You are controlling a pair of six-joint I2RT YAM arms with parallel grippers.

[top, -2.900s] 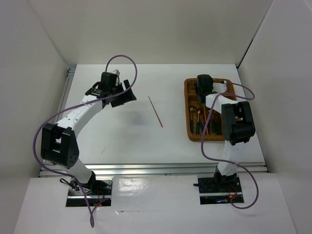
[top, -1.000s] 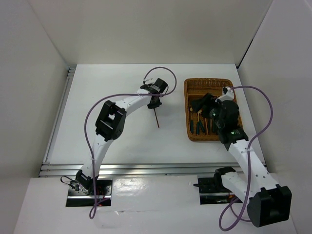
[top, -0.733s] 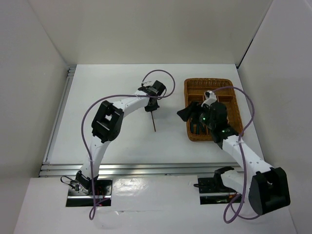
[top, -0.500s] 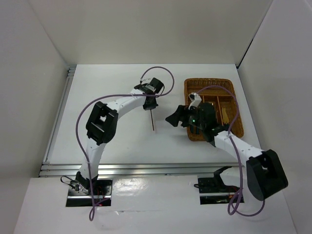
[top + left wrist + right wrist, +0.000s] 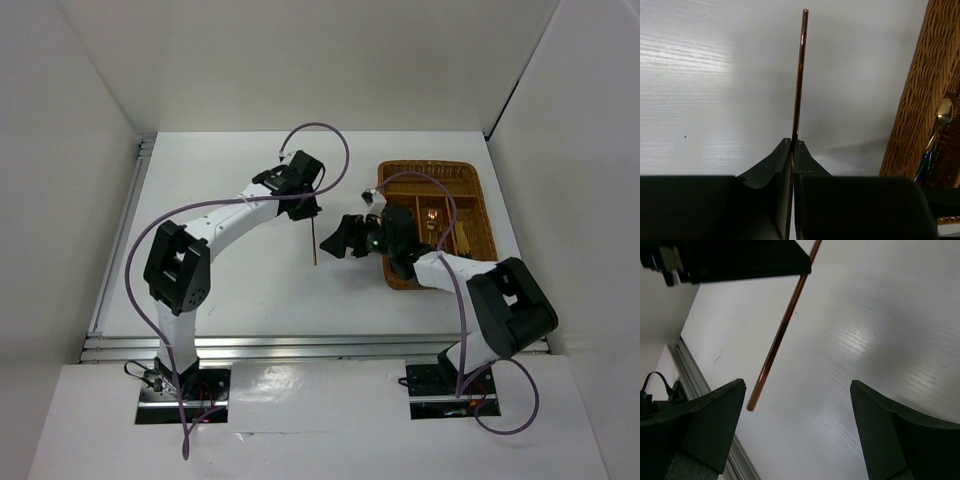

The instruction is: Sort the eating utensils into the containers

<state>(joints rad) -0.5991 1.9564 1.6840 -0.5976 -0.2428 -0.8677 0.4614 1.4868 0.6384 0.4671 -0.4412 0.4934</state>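
My left gripper [image 5: 306,207] is shut on the top end of a thin brown chopstick [image 5: 313,243], which hangs clear of the white table [image 5: 230,260]. In the left wrist view the chopstick [image 5: 799,75] runs straight out from the closed fingertips [image 5: 793,143]. My right gripper [image 5: 334,240] is open just right of the stick's lower end. In the right wrist view the chopstick [image 5: 782,327] slants down to the left finger [image 5: 715,425], untouched. The wicker tray [image 5: 486,205] holds green-handled gold cutlery [image 5: 432,212].
The tray's woven wall [image 5: 920,105] stands close on the right in the left wrist view, with a gold spoon [image 5: 943,112] inside. White walls enclose the table on three sides. A metal rail [image 5: 300,345] runs along the near edge.
The left gripper has lifted the chopstick off the table and drawn it slightly left. The right gripper has left the tray, swung left to the chopstick's lower end, and opened wider.
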